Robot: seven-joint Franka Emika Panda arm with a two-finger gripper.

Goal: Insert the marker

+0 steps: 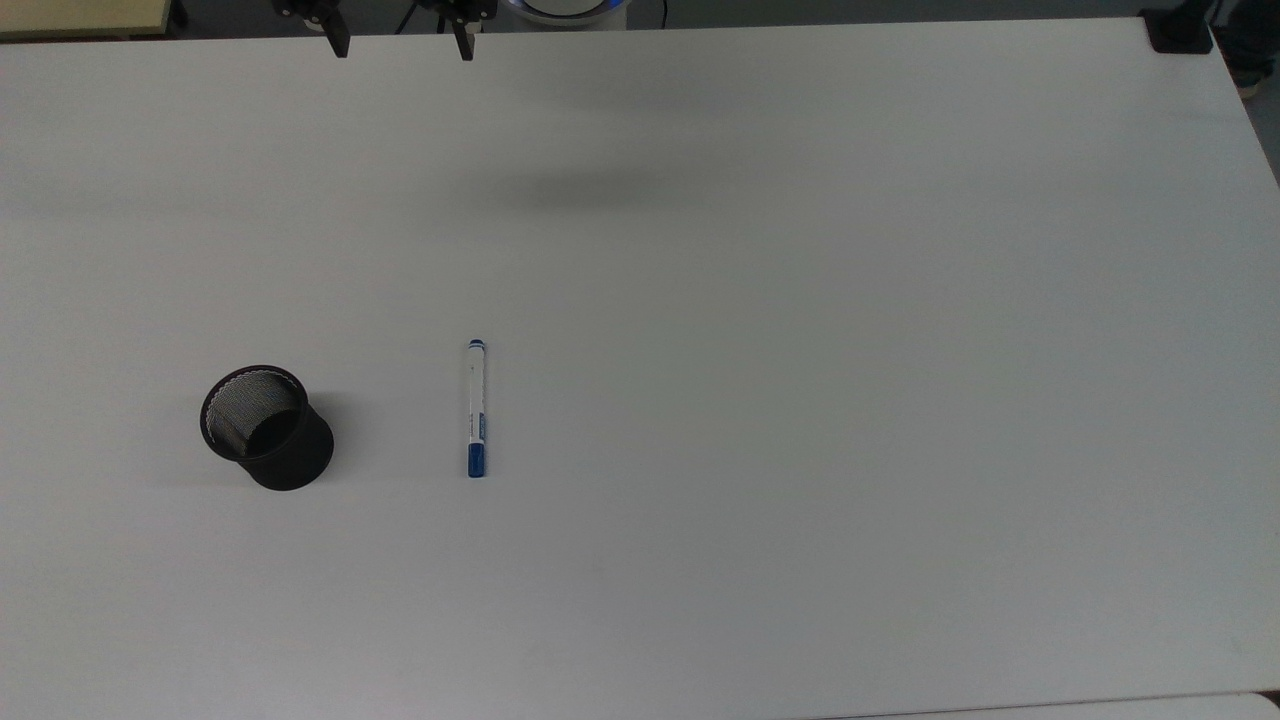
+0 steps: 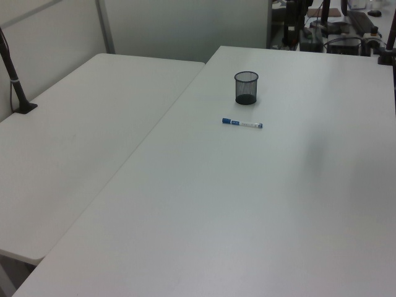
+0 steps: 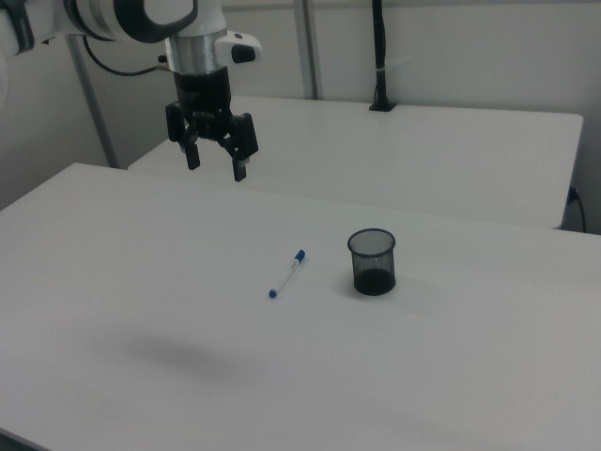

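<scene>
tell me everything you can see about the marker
The marker is slim, with a white barrel, a blue cap at one end, a small blue tip at the other and a blue label band near the cap. It looks like plastic. It lies flat on the white table, apart from the black mesh cup, cap toward the top view's bottom. Nothing grips it.

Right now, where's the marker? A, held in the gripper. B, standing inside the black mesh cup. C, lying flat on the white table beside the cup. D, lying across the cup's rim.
C: the marker lies flat on the white table, apart from the upright black mesh cup, while the gripper hangs open and empty above the table.
</scene>
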